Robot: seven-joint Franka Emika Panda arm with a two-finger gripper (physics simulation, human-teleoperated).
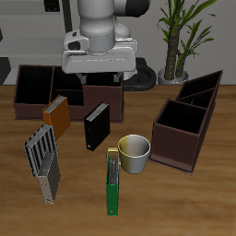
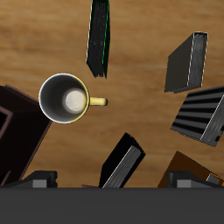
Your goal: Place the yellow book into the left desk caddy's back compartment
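Note:
The yellow book (image 1: 49,182) is thin, orange with grey pages. It stands at the table's left, behind a grey striped book (image 1: 39,147). It also shows in the wrist view (image 2: 185,61). The left desk caddy (image 1: 182,140) is a long dark maroon box. Its back compartment (image 1: 199,90) looks empty. Part of the right caddy shows in the wrist view (image 2: 16,131). My gripper (image 1: 97,78) hangs open and empty high above the table's back middle, far from the book. Its fingertips (image 2: 39,180) stand wide apart.
A cream mug (image 1: 135,152) stands mid-table beside the right caddy. A green-edged book (image 1: 112,180) stands in front of the mug. A black book (image 1: 96,126) and the yellow book (image 1: 57,113) lie farther back. The left caddy sits behind them.

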